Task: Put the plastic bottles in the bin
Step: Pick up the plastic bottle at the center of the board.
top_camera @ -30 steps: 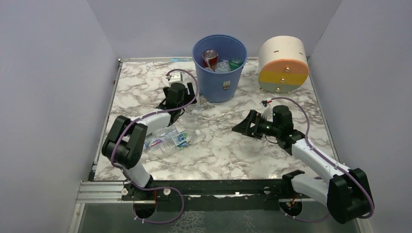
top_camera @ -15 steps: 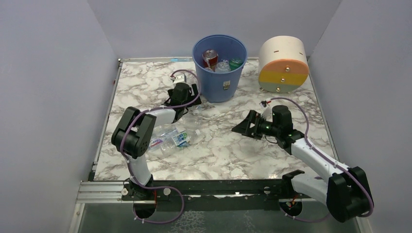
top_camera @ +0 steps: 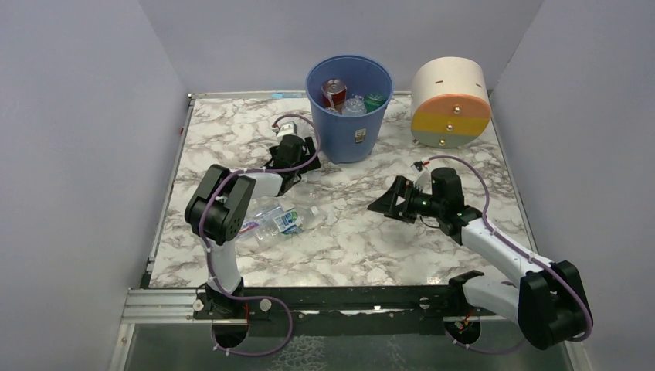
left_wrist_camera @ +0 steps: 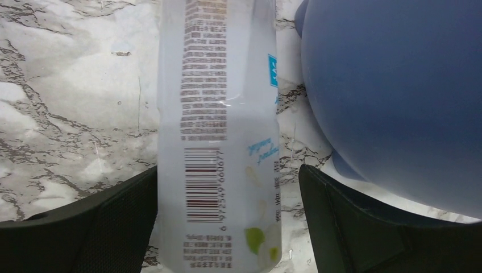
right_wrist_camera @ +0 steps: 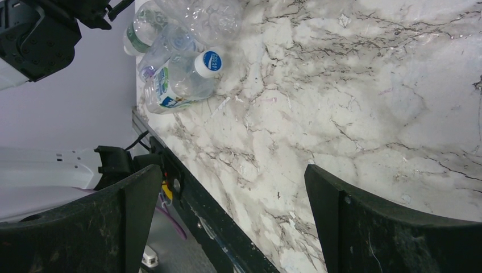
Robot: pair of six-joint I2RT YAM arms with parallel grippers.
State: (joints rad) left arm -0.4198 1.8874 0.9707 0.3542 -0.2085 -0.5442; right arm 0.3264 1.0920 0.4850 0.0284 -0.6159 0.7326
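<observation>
One white-and-grey marbled table (top_camera: 363, 247) carries everything. Midway along its far edge stands the tall round blue plastic bin (top_camera: 340, 135), and the cream drum with orange and yellow bands (top_camera: 450, 104) sits toward the far right corner. The bin holds a red drink can and a couple of small bottles (top_camera: 354, 100), a green cap among them. Near the left edge lies a pile of clear plastic bottles (top_camera: 278, 220), one with a blue-and-white cap.

The left gripper (left_wrist_camera: 227, 199) hangs low just beside the foot of the bin. Its jaws are spread to either side of a clear bottle with a white printed label (left_wrist_camera: 219, 131) that lies on the table. A sliver of marble shows between that bottle and one finger, so nothing is pinched yet. The right gripper (right_wrist_camera: 233, 193) hovers over bare marble right of the table's middle, jaws wide apart and empty.

The bottle looks empty, so it is probably light, thin-walled, easily crushed, slick and inclined to roll. The labelled middle, where the fingers straddle it, seems the best hold, squeezed gently. The bin wall is close to one finger and could be nudged.

Both ends of that bottle are cut off in the wrist view, and from above it nearly vanishes against the marble. The pile overlaps itself and lies partly under the left arm, so its count is unclear.
</observation>
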